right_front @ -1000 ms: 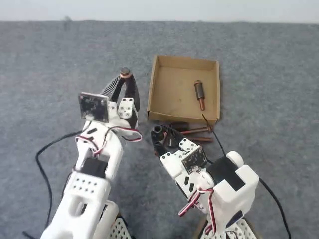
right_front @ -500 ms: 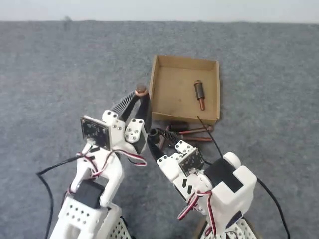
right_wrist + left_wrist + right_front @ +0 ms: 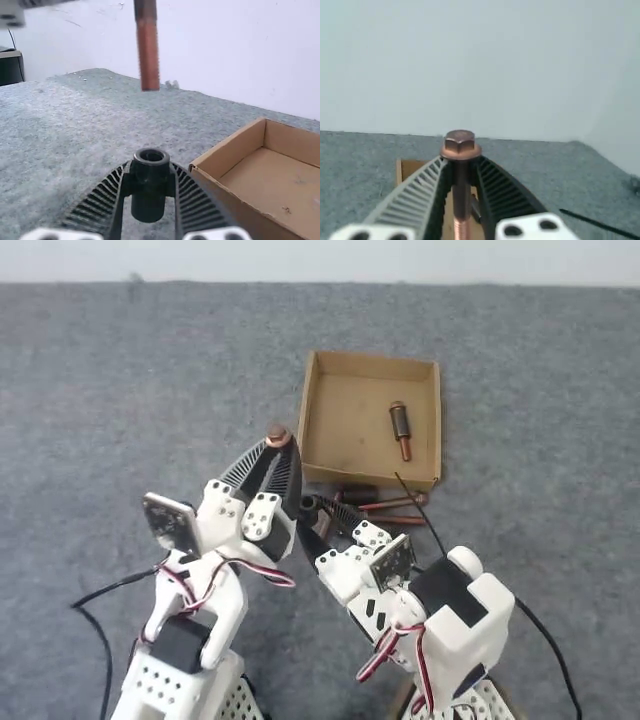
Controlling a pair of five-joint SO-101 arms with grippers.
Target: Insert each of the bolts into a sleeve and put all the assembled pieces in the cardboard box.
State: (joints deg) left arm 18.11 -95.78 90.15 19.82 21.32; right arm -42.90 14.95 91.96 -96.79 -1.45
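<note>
My left gripper (image 3: 275, 452) (image 3: 461, 167) is shut on a copper bolt (image 3: 459, 175) (image 3: 278, 434), held upright with its hex head on top. My right gripper (image 3: 313, 510) (image 3: 149, 187) is shut on a black sleeve (image 3: 149, 187) (image 3: 311, 505), its open bore facing up. The bolt's threaded end (image 3: 147, 47) hangs a short way above the sleeve, a little to one side of the bore. The cardboard box (image 3: 318, 454) lies just beyond both grippers and holds one assembled bolt and sleeve (image 3: 401, 428).
A loose sleeve (image 3: 358, 493) and two copper bolts (image 3: 392, 506) lie on the grey carpet against the box's near wall, beside my right gripper. A thin black wire (image 3: 418, 502) crosses them. Open carpet spreads to the left and far side.
My left gripper has carried the bolt from the carpet left of the box toward the right and nearer, until it stands over the sleeve. My right gripper shifted only slightly.
</note>
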